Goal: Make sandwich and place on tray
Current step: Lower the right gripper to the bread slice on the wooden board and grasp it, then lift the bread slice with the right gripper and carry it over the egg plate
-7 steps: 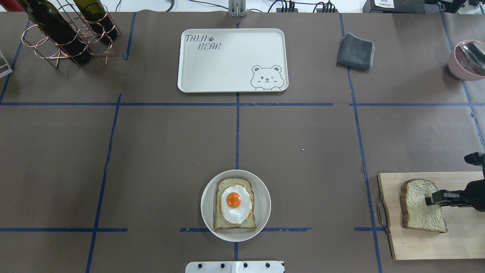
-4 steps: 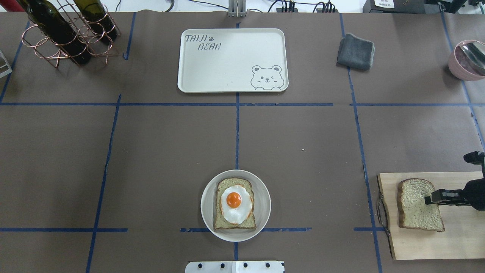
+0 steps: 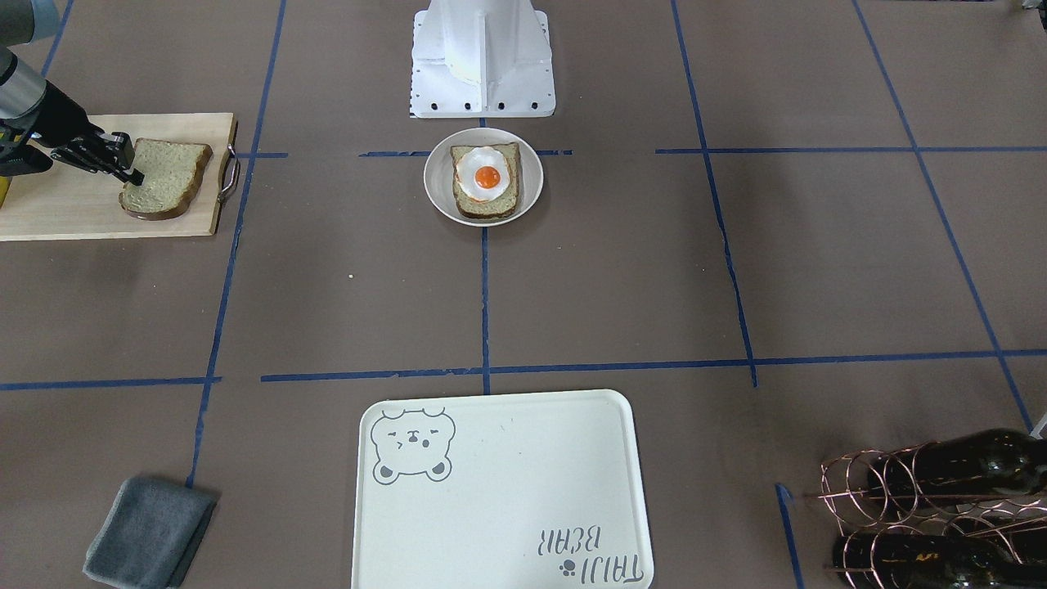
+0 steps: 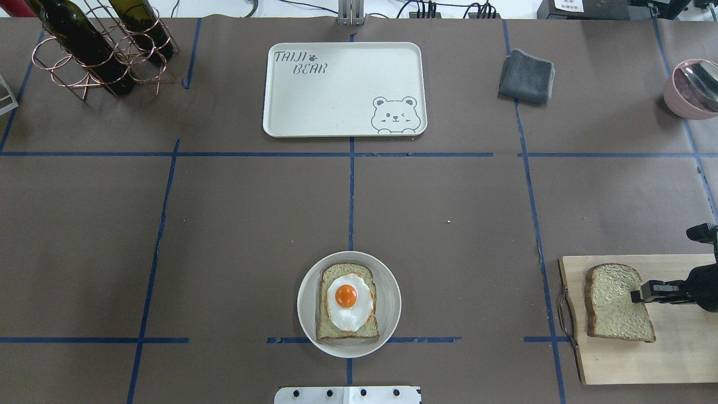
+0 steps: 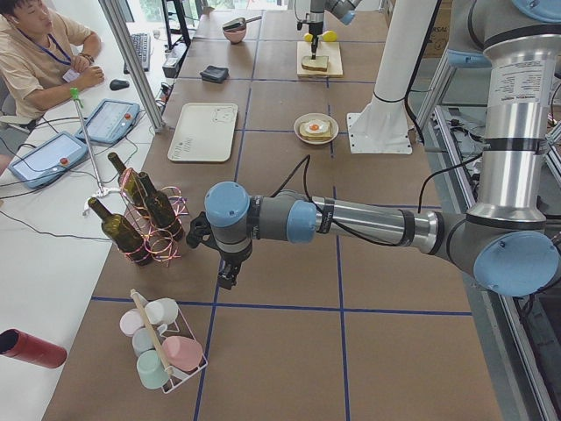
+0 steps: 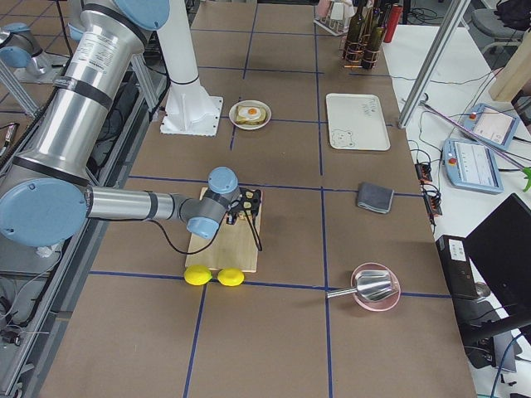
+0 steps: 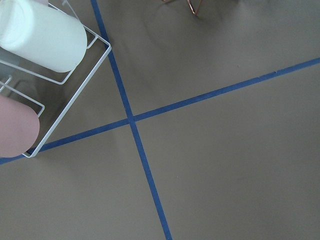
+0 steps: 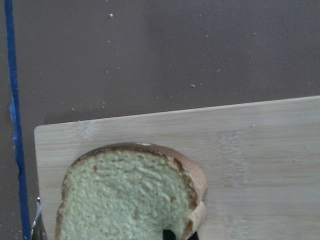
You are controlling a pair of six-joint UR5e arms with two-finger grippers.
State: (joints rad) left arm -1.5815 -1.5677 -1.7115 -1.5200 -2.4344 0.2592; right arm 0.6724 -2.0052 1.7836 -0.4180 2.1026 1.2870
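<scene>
Right gripper (image 4: pixel 636 295) enters at the lower right edge of the overhead view; its fingers are closed on the right-hand edge of the loose bread slice (image 4: pixel 614 306); that slice lies over the pale cutting board (image 4: pixel 673 359), near the board's left end; whether it rests wholly flat I cannot tell. The plate (image 4: pixel 307 303) sits at bottom centre of the same view; on it lies the other bread slice (image 4: pixel 348 332) with the fried egg (image 4: pixel 349 303) on top, uncovered. The tray (image 4: pixel 336 95) lies at top centre, well apart from both plate and board. Left gripper (image 5: pixel 226 279) hangs over the worktop (image 5: pixel 289 351) at mid-frame in the left side view, near the bottle rack (image 5: pixel 145 224); the state of its fingers I cannot tell.
</scene>
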